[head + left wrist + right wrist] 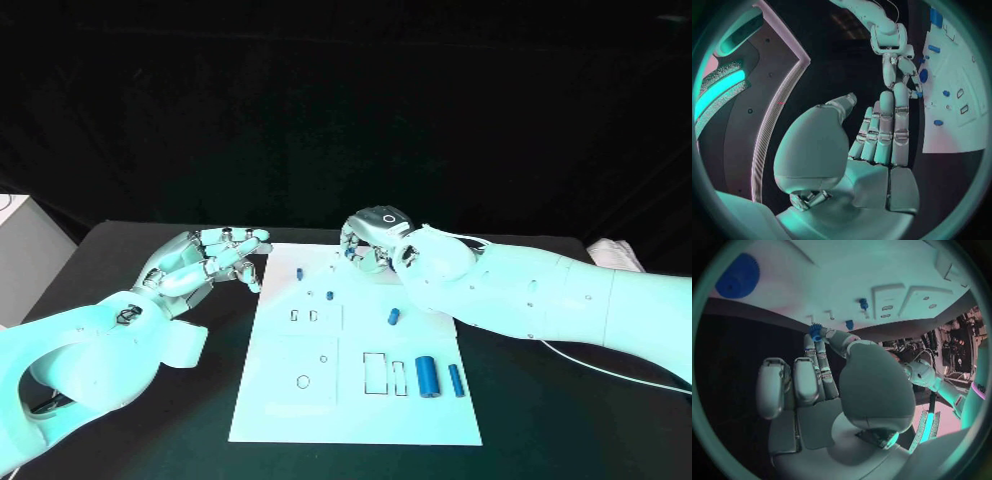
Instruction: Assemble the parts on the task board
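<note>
At board's far edge, right hand (378, 240) pinches a half-hidden gear (815, 331); left hand (209, 260) open.

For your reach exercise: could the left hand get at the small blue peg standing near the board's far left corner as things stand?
Probably yes. The left hand hovers open beside the task board, close to the small blue peg, with nothing between them. The right hand is further along the far edge.

No text, label, brand, number or sign could be read on the task board (289, 400) or anywhere else.
</note>
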Controlling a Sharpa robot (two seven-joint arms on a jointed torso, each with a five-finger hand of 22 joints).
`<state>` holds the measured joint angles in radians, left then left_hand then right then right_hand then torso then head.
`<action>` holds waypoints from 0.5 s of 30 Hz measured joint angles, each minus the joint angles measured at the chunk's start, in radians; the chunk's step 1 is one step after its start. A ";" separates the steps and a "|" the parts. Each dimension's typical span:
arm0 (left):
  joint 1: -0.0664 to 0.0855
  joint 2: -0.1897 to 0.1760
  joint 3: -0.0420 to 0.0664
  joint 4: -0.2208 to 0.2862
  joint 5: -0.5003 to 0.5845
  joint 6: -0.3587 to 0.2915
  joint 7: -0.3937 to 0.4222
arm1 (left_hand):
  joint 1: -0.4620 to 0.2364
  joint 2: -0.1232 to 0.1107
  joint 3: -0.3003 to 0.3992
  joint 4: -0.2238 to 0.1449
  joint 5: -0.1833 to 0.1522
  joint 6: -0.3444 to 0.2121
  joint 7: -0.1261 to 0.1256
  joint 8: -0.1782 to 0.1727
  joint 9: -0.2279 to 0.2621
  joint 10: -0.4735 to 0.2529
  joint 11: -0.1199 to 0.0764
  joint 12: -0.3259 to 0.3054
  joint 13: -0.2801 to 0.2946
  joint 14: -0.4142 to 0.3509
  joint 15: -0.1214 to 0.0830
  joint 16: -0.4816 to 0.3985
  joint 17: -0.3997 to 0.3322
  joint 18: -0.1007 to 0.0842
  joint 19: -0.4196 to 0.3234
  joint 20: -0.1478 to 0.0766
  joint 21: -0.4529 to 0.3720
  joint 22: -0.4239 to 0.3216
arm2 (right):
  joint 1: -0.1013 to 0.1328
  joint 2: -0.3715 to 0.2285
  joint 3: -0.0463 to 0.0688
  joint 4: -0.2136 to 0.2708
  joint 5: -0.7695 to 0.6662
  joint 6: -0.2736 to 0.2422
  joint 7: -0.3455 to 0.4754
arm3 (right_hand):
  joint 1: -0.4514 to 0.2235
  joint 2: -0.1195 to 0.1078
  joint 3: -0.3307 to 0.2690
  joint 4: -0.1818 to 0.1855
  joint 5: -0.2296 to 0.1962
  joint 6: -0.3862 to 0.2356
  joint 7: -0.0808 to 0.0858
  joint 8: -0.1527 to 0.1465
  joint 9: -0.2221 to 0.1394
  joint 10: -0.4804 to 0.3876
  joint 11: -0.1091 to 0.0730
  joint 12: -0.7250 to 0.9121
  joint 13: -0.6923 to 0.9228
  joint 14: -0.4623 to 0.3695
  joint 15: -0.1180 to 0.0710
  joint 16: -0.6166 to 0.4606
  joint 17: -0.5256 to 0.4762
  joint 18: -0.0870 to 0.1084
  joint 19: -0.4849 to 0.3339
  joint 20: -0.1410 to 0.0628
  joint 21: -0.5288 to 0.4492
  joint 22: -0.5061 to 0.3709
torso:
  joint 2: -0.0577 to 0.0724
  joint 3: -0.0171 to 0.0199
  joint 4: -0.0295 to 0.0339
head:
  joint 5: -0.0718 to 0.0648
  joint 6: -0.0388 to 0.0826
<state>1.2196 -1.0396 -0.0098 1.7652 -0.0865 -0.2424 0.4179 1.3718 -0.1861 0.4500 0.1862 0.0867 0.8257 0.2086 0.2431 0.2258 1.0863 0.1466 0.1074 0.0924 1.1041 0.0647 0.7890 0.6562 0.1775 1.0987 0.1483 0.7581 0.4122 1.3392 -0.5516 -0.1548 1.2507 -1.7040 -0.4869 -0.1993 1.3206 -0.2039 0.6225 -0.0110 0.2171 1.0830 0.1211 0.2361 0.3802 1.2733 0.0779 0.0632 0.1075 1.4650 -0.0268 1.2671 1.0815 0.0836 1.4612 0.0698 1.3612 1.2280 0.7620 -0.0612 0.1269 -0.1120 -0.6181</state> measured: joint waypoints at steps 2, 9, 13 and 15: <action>0.000 0.000 0.000 0.003 0.000 0.000 0.000 | 0.000 0.000 0.000 0.000 0.000 0.000 0.000 0.000 0.000 0.000 0.000 0.000 0.000 0.000 0.000 0.000 0.000 0.000 0.000 0.000 0.000 0.000 | 0.000 0.016 0.000 -0.017 -0.002 -0.011 -0.002 | 0.000 0.000 0.000 0.000 0.000 0.000 0.000 0.000 0.000 0.000 0.000 -0.001 0.000 0.000 0.000 0.000 -0.001 0.000 0.000 0.000 0.000 0.000 | 0.000 -0.0007 0.0013 | -0.001 -0.001; 0.002 0.000 0.001 0.006 0.000 0.000 0.000 | 0.000 0.000 0.000 0.000 0.000 0.000 0.000 0.000 0.000 0.000 0.000 0.000 0.000 -0.004 0.004 0.000 0.000 0.000 -0.004 0.004 0.000 0.001 | -0.004 0.068 0.000 -0.079 -0.003 -0.027 -0.005 | 0.004 -0.004 0.000 0.000 0.000 0.000 0.000 0.000 0.000 0.000 0.000 -0.003 0.000 0.000 0.000 0.000 -0.001 0.000 0.000 0.000 0.000 0.000 | 0.002 -0.0019 0.0055 | -0.001 -0.003; 0.005 0.000 0.002 0.007 -0.001 0.000 -0.001 | 0.000 0.000 0.000 0.000 0.000 0.000 0.000 0.000 0.000 0.000 0.000 0.000 0.000 -0.003 0.004 0.000 0.000 0.000 -0.004 0.004 0.000 0.001 | -0.005 0.083 0.000 -0.107 -0.003 -0.027 -0.005 | 0.004 -0.004 0.000 0.000 0.000 0.000 0.000 0.000 0.000 0.000 0.000 -0.004 0.000 0.000 0.000 0.000 -0.001 0.000 0.000 0.000 0.000 0.000 | 0.003 -0.0042 0.0080 | -0.004 -0.003; 0.006 0.000 0.002 0.008 -0.001 0.000 -0.001 | 0.000 0.000 0.000 0.000 0.000 0.000 0.000 0.000 0.000 0.000 0.000 0.000 0.000 -0.004 0.004 0.000 0.000 0.000 -0.004 0.004 0.000 0.001 | -0.006 0.087 0.000 -0.118 -0.003 -0.026 -0.005 | 0.004 -0.004 0.000 0.000 -0.001 0.000 0.000 0.000 0.001 0.000 0.000 -0.003 0.000 0.000 0.000 0.000 -0.001 0.000 0.000 0.000 0.000 0.000 | 0.004 -0.0049 0.0090 | -0.005 -0.002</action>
<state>1.2252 -1.0398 -0.0078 1.7729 -0.0872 -0.2423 0.4169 1.3718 -0.1861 0.4500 0.1862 0.0867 0.8257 0.2086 0.2431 0.2256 1.0864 0.1466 0.1074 0.0922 1.1006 0.0682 0.7889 0.6561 0.1775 1.0950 0.1521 0.7581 0.4133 1.3332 -0.4647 -0.1546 1.1329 -1.7065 -0.5129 -0.2048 1.3246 -0.2076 0.6225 -0.0111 0.2163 1.0830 0.1211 0.2361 0.3813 1.2733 0.0778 0.0605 0.1076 1.4651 -0.0268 1.2670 1.0807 0.0838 1.4612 0.0698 1.3612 1.2279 0.7658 -0.0661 0.1359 -0.1174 -0.6200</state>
